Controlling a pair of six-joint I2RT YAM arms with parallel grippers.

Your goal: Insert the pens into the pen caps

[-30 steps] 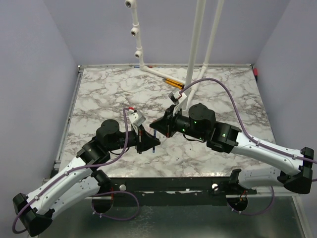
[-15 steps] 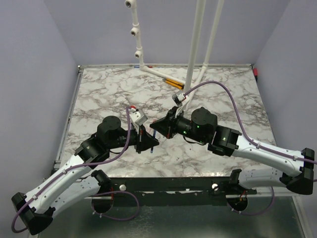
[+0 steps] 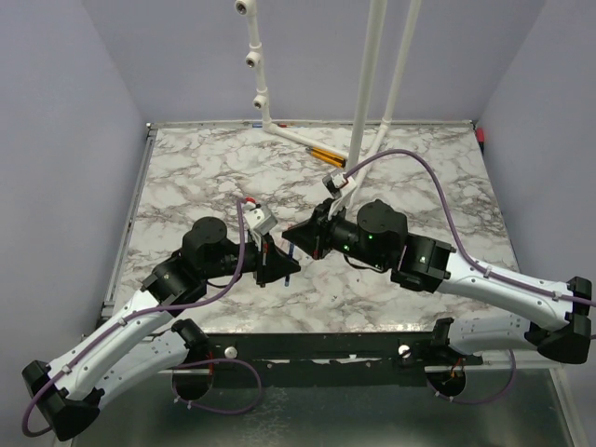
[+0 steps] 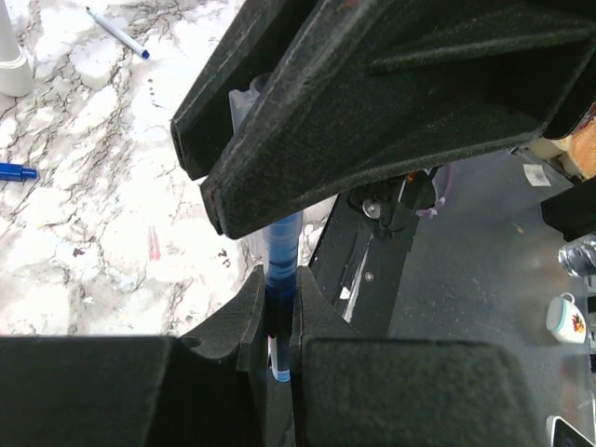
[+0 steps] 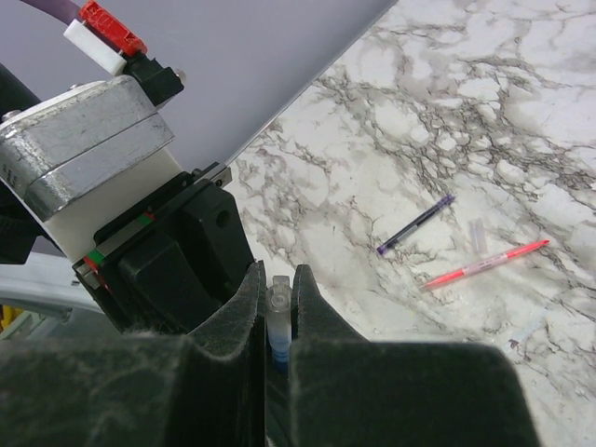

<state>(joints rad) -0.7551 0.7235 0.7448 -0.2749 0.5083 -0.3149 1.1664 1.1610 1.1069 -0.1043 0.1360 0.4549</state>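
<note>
Left tool (image 4: pixel 277 284) and right tool (image 5: pixel 277 284) nose-to-nose, both pinched narrow on blue pen (image 4: pixel 284 244). Pen's long axis runs straight between them. Cap seating can't be told.

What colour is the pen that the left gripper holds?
The pen is blue; the left wrist view shows it best.
</note>
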